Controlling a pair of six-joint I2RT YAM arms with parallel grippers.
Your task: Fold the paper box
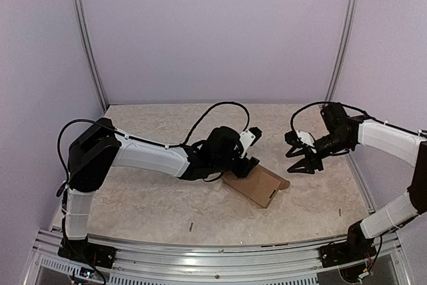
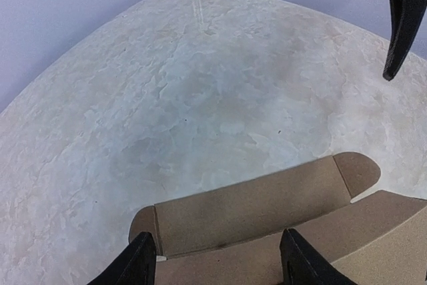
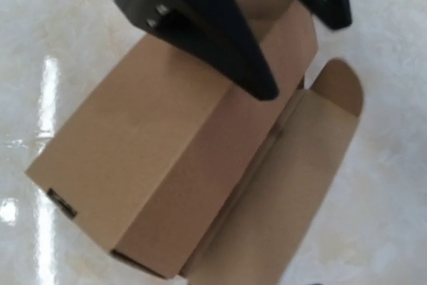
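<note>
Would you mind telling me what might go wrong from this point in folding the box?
1. The left fingers clamp only one end of the paper box, so a push from the other side may swing the free end across the smooth table.
2. The lid flap lies open beside the body; the open right fingers above may crease it or miss its edge.

paper box (image 1: pixel 257 186): on table (image 1: pixel 147 198), right of centre, between both grippers. left gripper (image 1: pixel 248 165): at box's left rear end. right gripper (image 1: pixel 301 163): near box's right rear end.
</note>
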